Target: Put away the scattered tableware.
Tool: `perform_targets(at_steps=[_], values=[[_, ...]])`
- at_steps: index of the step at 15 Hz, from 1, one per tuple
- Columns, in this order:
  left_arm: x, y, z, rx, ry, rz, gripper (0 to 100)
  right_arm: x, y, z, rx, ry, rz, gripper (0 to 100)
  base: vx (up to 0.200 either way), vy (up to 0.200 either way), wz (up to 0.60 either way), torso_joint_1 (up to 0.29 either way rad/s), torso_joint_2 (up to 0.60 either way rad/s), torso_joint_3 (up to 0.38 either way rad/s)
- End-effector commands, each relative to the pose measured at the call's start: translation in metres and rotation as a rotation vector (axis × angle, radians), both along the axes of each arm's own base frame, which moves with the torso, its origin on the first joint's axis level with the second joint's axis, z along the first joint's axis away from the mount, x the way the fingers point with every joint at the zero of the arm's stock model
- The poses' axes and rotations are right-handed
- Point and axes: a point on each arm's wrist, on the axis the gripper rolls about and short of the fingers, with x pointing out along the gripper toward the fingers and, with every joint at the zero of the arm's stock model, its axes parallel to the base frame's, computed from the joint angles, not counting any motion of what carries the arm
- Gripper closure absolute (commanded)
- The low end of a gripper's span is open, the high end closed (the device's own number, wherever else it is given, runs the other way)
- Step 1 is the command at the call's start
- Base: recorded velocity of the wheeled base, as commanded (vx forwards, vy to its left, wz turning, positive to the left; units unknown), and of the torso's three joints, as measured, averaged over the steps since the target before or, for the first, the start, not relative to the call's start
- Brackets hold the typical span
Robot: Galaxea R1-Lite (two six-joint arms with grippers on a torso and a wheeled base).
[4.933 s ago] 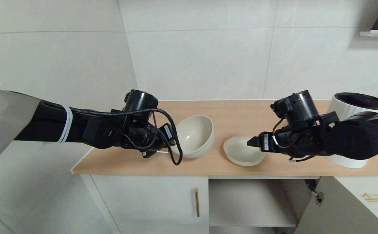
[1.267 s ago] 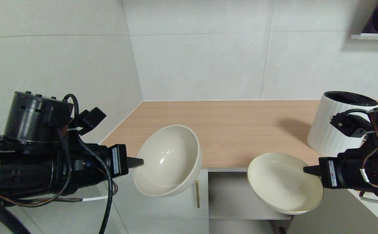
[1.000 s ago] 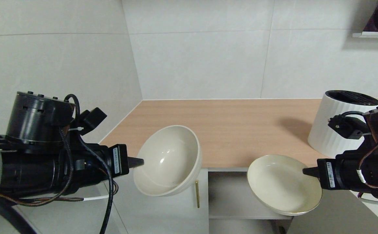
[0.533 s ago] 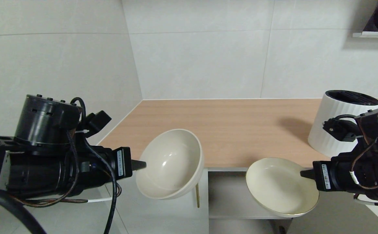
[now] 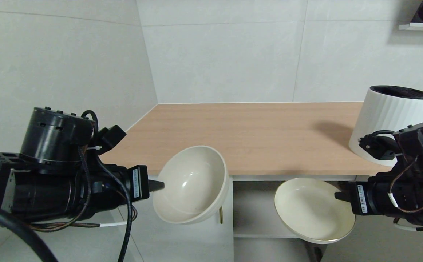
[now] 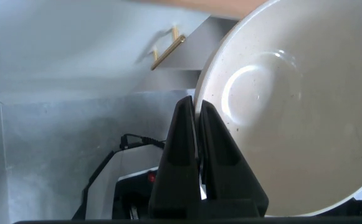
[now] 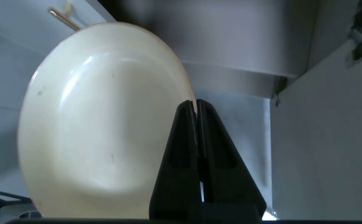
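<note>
My left gripper (image 5: 159,185) is shut on the rim of a deep cream bowl (image 5: 193,185), tilted on its side in front of the closed cabinet door and the wooden counter's edge. In the left wrist view the left gripper (image 6: 197,115) pinches the bowl's (image 6: 299,118) edge. My right gripper (image 5: 338,196) is shut on the rim of a shallow cream plate (image 5: 311,211), held tilted before the open cabinet compartment (image 5: 253,207). The right wrist view shows the right gripper (image 7: 196,112) clamping the plate (image 7: 106,124) rim.
A white ribbed canister (image 5: 393,120) stands on the counter at the right, just above my right arm. A gold handle (image 5: 220,217) marks the closed door left of the open compartment. The open cabinet door (image 7: 336,143) hangs to the right.
Both arms have drawn back with the bowl and plate, now in front of the counter edge. The head view has shifted, so the counter sits higher in the picture.
</note>
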Motion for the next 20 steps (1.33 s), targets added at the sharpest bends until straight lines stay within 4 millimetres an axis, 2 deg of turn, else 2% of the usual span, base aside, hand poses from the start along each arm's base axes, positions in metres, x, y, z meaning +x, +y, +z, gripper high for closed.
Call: perform_targets(at_steps=[1, 15, 20], values=[[0.0005, 0.0, -0.0007, 0.001, 0.003, 0.002, 100, 0.0006, 0.0004, -0.0012, -0.003, 0.005, 0.0, 100, 0.0, 0.0, 0.0, -0.193, 0.48, 0.305], [0.0027, -0.001, -0.0036, 0.007, 0.014, 0.002, 100, 0.0055, 0.003, -0.0075, -0.008, 0.013, -0.001, 100, 0.0, 0.0, 0.0, -0.155, 0.46, 0.31], [0.0023, -0.0012, -0.0033, 0.006, 0.013, 0.0, 100, 0.0056, 0.0027, -0.0075, -0.007, 0.013, -0.001, 100, 0.0, 0.0, 0.0, -0.019, 0.11, 0.078]])
